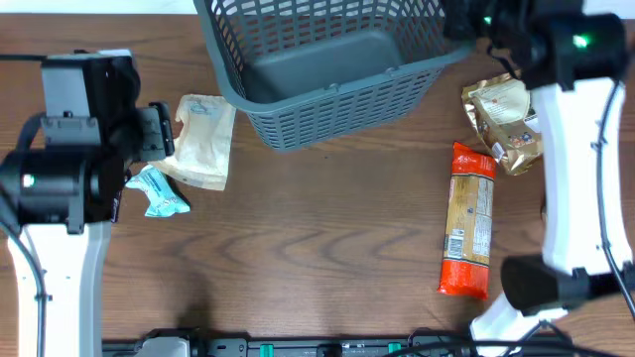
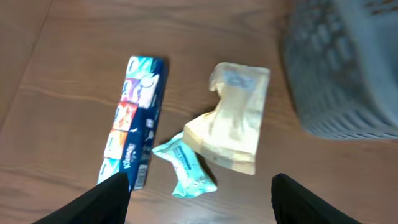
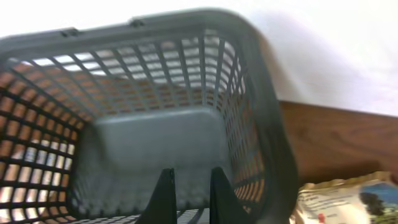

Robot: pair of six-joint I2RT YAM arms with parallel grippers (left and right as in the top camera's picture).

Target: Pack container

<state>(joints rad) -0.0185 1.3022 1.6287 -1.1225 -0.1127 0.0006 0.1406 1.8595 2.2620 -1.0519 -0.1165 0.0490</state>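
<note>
Plainly the container point(image 1: 337, 119) is the anchor here. It sits at the far edge of the table point(image 1: 317, 248), about the middle, and its solid bottom shows nothing packed yet.

The right gripper point(image 3: 193, 171) stands at the container's right-hand wall. Its jaws are shut, and it hangs above the container, looking down into it.

The left gripper point(image 2: 199, 179) hangs above the table to the container's left, jaws wide apart and holding nothing. Beneath it lie a cream pouch point(image 2: 233, 118), a small teal packet point(image 2: 186, 171) touching the pouch's corner, and a blue tissue pack point(image 2: 137, 118) just beside them. The container is near, off to the right of that hand.

On the right side, a gold bag point(image 1: 504, 119) and a long orange packet point(image 1: 468, 223) lie near the container, in neither gripper.
</note>
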